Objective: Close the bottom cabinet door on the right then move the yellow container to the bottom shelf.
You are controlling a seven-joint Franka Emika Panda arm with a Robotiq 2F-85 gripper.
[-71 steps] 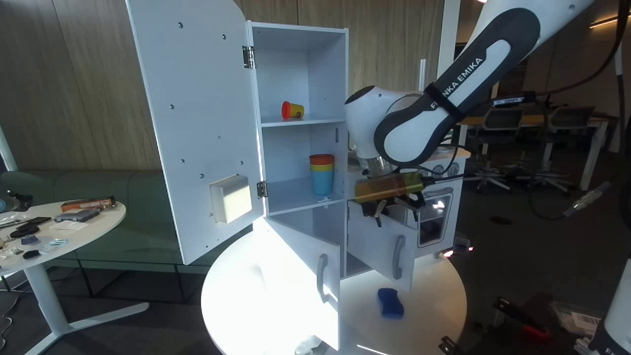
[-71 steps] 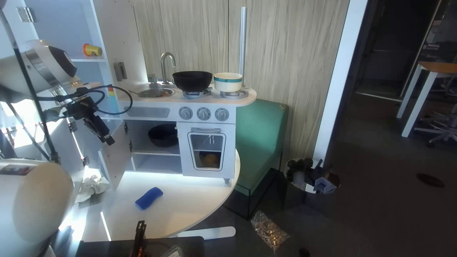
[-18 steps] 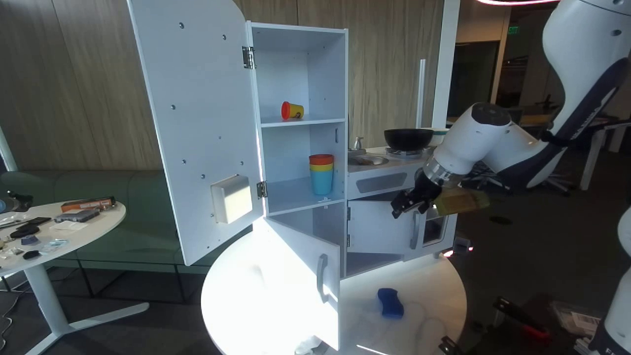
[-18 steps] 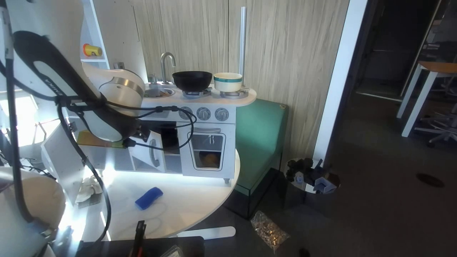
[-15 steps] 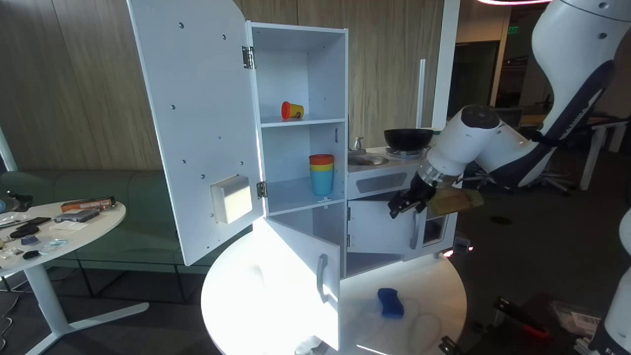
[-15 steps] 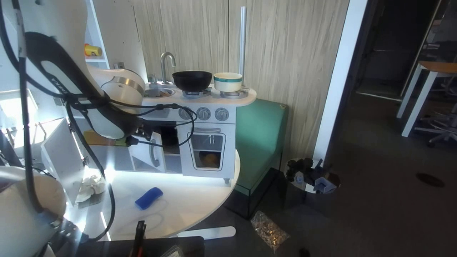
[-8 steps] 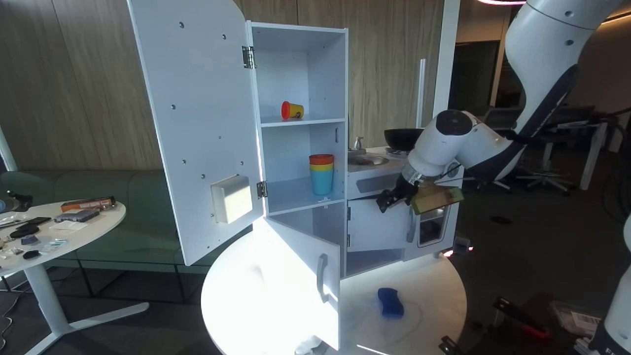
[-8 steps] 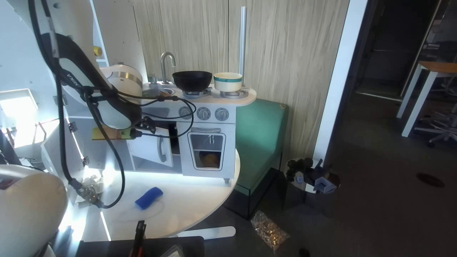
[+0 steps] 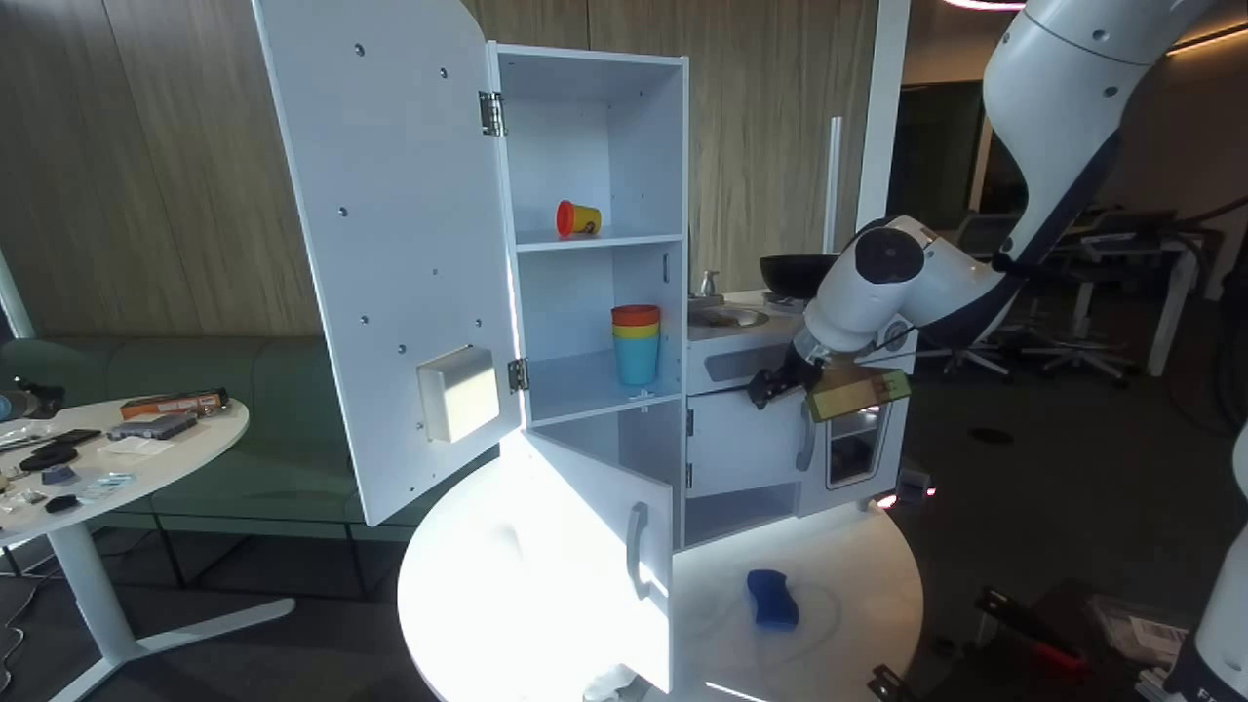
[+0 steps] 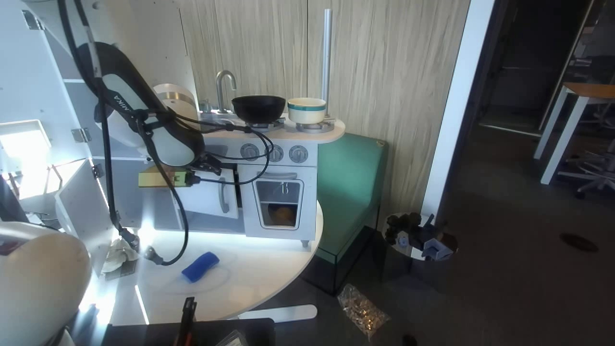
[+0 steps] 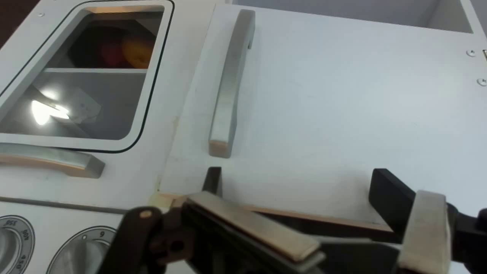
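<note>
With its two fingers spread wide and nothing between them, the end effector is stationed at the upper edge of the right door, one fingertip seemingly just beside the end of the handle, a stance we read as meant for pushing rather than gripping; whether it touches the panel we cannot tell. A dark gap at the door's top in the wrist view, and another beside the oven in an exterior view, tells us that the door is ajar, so the first half of the job looks unfinished. The yellow container lies on its side on the upper board, its red end facing the tall door, a pose that we judge leaves it liable to roll when touched. Its destination, the bottom shelf, holds a stack of cups upright toward the oven side, so we expect the container to be set beside them. The tall door is swung wide, which usefully leaves both levels within reach from the front. On the round table, a blue sponge lies in front of the right door, outside the task as we understand it.
</note>
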